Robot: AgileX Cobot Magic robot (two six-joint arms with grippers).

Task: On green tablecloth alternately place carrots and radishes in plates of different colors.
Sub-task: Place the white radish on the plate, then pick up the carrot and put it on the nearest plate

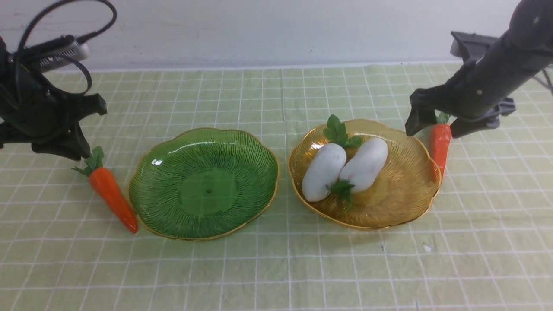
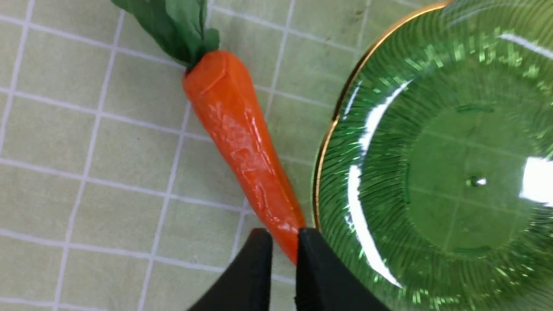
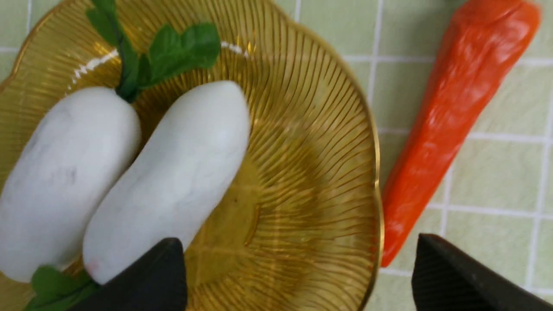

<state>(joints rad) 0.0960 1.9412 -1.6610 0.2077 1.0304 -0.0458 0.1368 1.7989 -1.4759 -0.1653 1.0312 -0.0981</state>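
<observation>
On the desk, a pale yellow-green gridded tablecloth (image 1: 276,268) carries everything; a translucent ribbed green plate (image 1: 242,142) sits left of centre; an amber-yellow ribbed plate (image 1: 402,203) right of centre holds two plump white toy radishes (image 1: 324,170), touching side by side; a glossy orange toy carrot (image 1: 112,194) lies just beside the green plate's left rim, with the left claw (image 2: 284,259) clenched near its leaves; the other carrot (image 1: 440,140) lies against the amber plate's right rim, the right claw (image 1: 435,128) spread wide astride its leafy end.
</observation>
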